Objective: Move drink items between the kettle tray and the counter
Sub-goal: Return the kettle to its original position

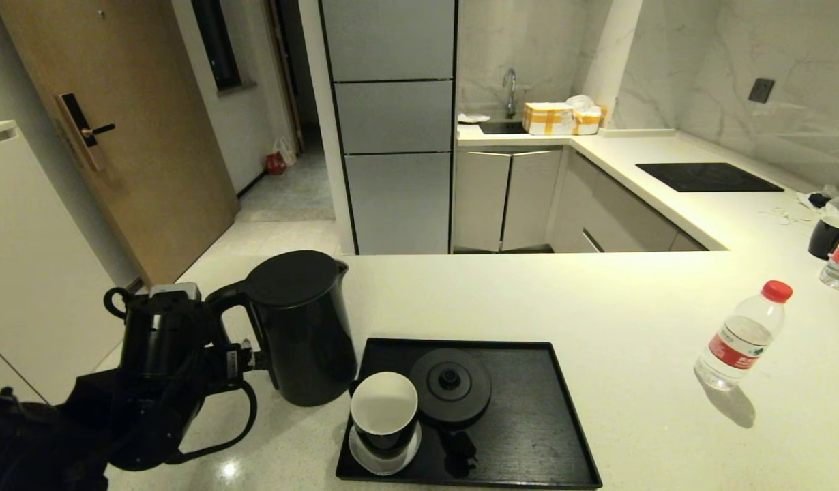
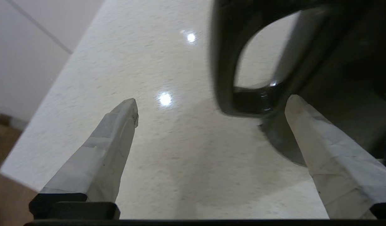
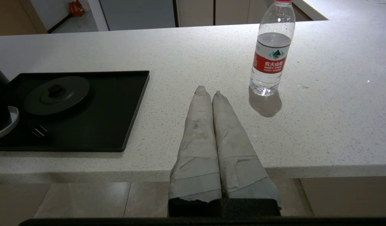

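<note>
Kettle (image 1: 303, 327) off the tray (image 1: 528, 436), on counter (image 1: 597, 307) just ahead of left gripper (image 2: 211, 106), fingers spread beside the handle (image 2: 224, 78), gripping nothing. Risk: misjudged close nudging handle, tipping kettle onto cup (image 1: 384, 409). Right gripper (image 3: 208, 92) pressed together, bottle (image 3: 271, 53) just beyond

The tall black kettle (image 1: 302, 327) stands upright on the pale counter (image 1: 597, 307) with its flat lid shut. Its loop handle (image 2: 243, 62) sits just in front of the left gripper (image 2: 211, 108), whose fingers are spread wide apart.

The flat black tray (image 1: 528, 423) lies farther past the kettle from that gripper. A small black cup (image 1: 384, 412), white inside, stands upright on the tray's near left part.

The clear water bottle (image 3: 271, 50), with red cap and red label, stands upright on the counter, near the right gripper (image 3: 208, 91), just ahead of its closed tips.
</note>
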